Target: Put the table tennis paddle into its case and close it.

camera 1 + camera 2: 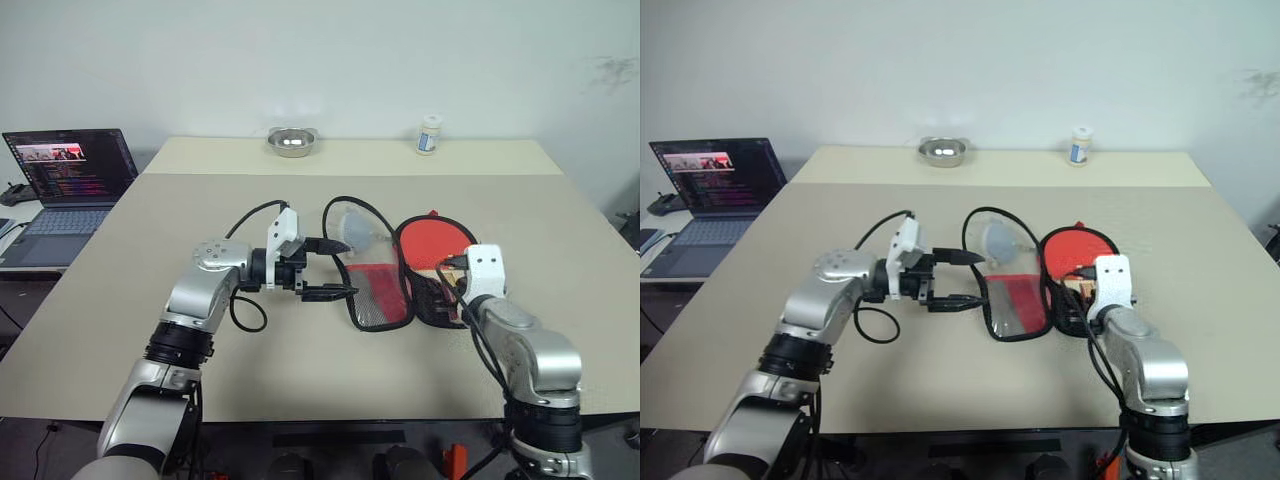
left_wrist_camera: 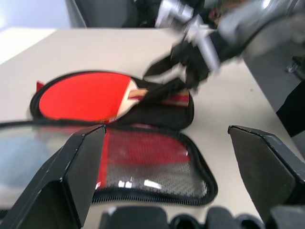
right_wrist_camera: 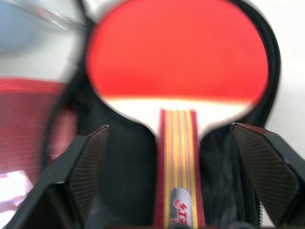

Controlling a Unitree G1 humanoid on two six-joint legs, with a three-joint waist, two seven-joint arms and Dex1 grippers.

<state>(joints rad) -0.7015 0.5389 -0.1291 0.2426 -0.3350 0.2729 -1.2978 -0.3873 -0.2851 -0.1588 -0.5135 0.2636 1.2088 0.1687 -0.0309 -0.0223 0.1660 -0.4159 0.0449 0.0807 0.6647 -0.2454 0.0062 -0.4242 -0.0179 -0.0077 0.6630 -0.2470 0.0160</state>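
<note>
A beige table [image 1: 200, 210] stands against a plain white wall [image 1: 320, 60] (scuffed at the upper right). An open laptop [image 1: 70, 180] sits on a lower side desk [image 1: 15, 262].

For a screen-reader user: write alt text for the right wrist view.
A red table tennis paddle lies face up in the black half of the open case, its striped handle pointing at the camera. The right end effector hangs open, one finger on each side of the handle, not touching it.
</note>
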